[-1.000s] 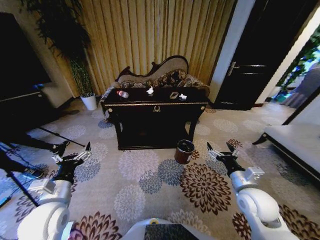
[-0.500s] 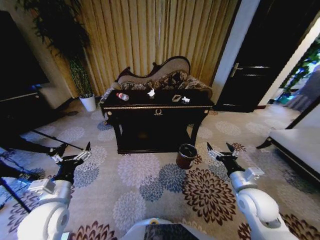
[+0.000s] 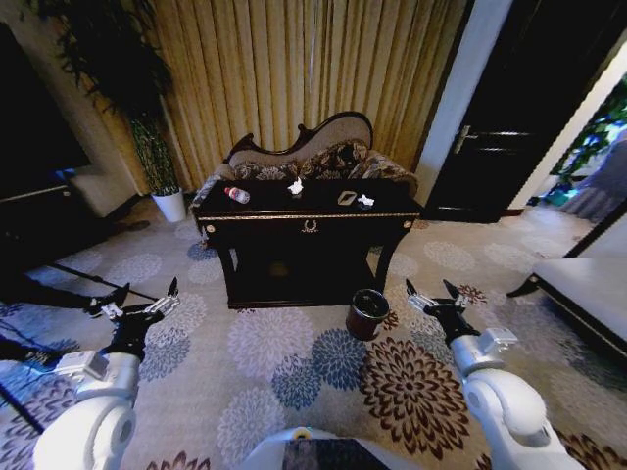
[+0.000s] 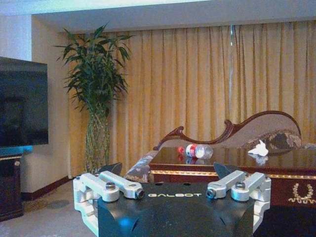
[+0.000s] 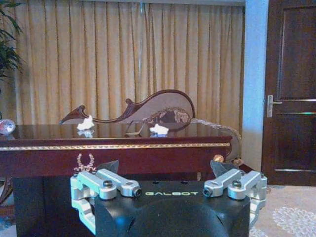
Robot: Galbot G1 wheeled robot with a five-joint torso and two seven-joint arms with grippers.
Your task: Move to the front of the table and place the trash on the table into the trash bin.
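Note:
The dark table (image 3: 265, 204) with gold trim stands ahead of me in the head view. On its top lie the trash pieces: a clear bottle (image 3: 238, 195) with a red cap, a white tissue (image 3: 295, 186), a wrapper (image 3: 345, 198) and a white scrap (image 3: 365, 201). The reddish-brown trash bin (image 3: 368, 313) sits on the carpet by the table's front right leg. My left gripper (image 3: 147, 295) and right gripper (image 3: 429, 291) are held low, open and empty, well short of the table. The left wrist view shows the left gripper (image 4: 168, 170), the bottle (image 4: 196, 150) and the tissue (image 4: 258, 148). The right wrist view shows the right gripper (image 5: 165, 168), the tissue (image 5: 85, 124) and the scrap (image 5: 159, 130).
A carved sofa (image 3: 313, 152) stands behind the table against the curtains. A white plant pot (image 3: 174, 203) is at the left, a dark door (image 3: 500, 127) at the right. Tripod legs (image 3: 59, 284) lie low on the left, a white seat (image 3: 588, 294) on the right. Open carpet lies ahead.
The whole head view has shifted: the table and bin look a little nearer and the bin sits lower in the picture. Both arms keep the same pose.

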